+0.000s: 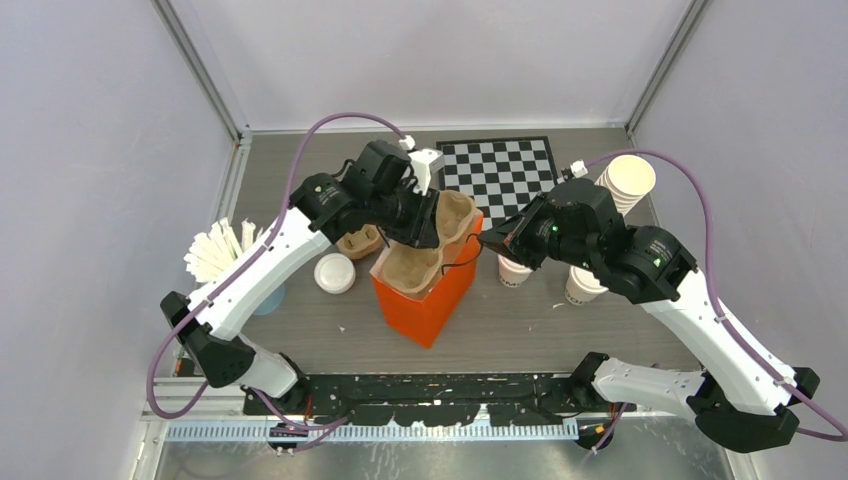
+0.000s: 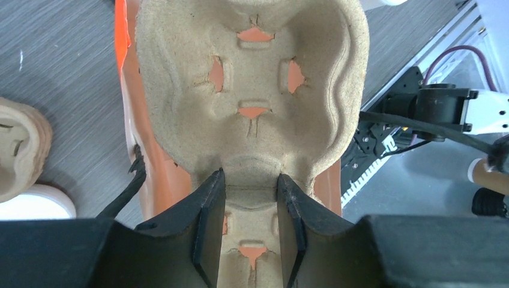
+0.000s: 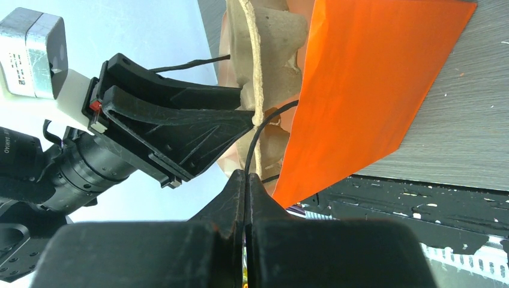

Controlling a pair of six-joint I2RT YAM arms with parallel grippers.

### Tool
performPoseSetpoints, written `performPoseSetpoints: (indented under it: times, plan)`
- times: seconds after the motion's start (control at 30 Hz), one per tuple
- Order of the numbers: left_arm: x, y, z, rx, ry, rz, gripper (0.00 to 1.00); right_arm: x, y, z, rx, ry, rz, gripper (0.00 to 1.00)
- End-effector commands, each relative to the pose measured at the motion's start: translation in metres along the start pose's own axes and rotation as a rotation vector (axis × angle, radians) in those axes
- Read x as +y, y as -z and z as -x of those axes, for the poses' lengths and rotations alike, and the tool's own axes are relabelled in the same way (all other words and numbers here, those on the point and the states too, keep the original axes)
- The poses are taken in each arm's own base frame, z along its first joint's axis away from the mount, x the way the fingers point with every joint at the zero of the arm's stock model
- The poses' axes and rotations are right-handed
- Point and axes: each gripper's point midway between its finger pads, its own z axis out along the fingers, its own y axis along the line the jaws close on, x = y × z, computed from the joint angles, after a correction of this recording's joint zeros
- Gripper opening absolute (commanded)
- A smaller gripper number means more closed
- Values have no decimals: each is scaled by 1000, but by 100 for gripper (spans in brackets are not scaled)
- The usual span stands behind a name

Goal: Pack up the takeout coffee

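- Takeout coffee (image 1: 515,270), a small white cup, stands on the table just beneath the right gripper (image 3: 247,178) and outside the orange bag (image 1: 425,305). A second small cup (image 1: 583,287) stands under the same arm, and their lids are hard to make out.
- The right gripper is clamped fully closed on the bag's thin black handle cord (image 3: 255,135), apparently to steady the bag and keep its mouth open.
- The left gripper (image 2: 251,180) pinches the middle ridge of a pulp cup carrier (image 2: 252,60), its jaws partway closed on it. The carrier reaches forward from the fingertips over the bag's mouth — probably it goes in first, so the cup has a seat.
- The table (image 1: 540,320) is grey wood-grain. Left of the left fingers lie spare carriers (image 2: 18,144) and a loose white lid (image 2: 36,207). A checkerboard (image 1: 497,168) lies beyond that gripper, and a tall cup stack (image 1: 628,180) rises behind the right wrist.
- Pale walls close in the table — left, right and far side.
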Motion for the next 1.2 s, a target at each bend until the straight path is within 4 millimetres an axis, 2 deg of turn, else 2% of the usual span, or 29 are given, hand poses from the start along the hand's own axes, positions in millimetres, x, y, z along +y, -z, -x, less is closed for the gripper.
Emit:
performPoseSetpoints:
  times: [0.0, 0.3, 0.57, 0.67, 0.87, 1.07, 1.17]
  plan:
    - [4, 12, 3, -29, -63, 31, 20, 8, 7, 5, -24, 10, 28, 0]
    - [19, 1, -15, 37, -55, 87, 20, 10, 6, 7, -30, 12, 30, 0]
    - [16, -18, -30, 113, -56, 84, 20, 14, 0, 3, -15, 16, 54, 0]
    - [19, -19, -32, 127, -62, 112, 21, 12, -3, 1, -8, 7, 59, 0]
    - [41, -21, -43, 170, -48, 228, 22, 7, -9, -3, 9, -5, 52, 0]
    - [39, -25, -48, 198, -32, 221, 22, 7, -9, -3, 8, 0, 52, 0]
    - [36, -24, -44, 188, -34, 206, 31, 6, -9, -3, 6, 0, 49, 3]
